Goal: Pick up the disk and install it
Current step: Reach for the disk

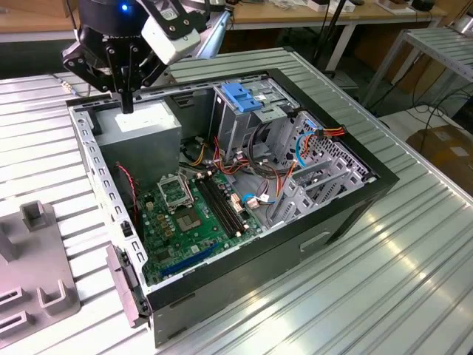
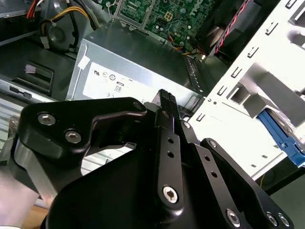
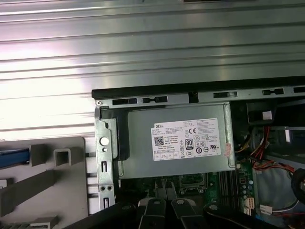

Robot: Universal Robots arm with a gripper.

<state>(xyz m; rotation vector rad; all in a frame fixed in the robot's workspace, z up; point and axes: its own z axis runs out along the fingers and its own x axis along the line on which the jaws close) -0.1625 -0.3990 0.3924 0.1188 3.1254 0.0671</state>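
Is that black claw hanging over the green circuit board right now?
No, in the exterior view the gripper hangs over the grey power-supply box, which sits beside the green circuit board.

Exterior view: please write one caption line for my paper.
The gripper poised above the power supply inside an open computer case.

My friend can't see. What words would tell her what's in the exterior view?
A robot's gripper hangs over the grey power-supply box in a corner of an open computer case. Inside are a green circuit board and a blue-topped metal cage.
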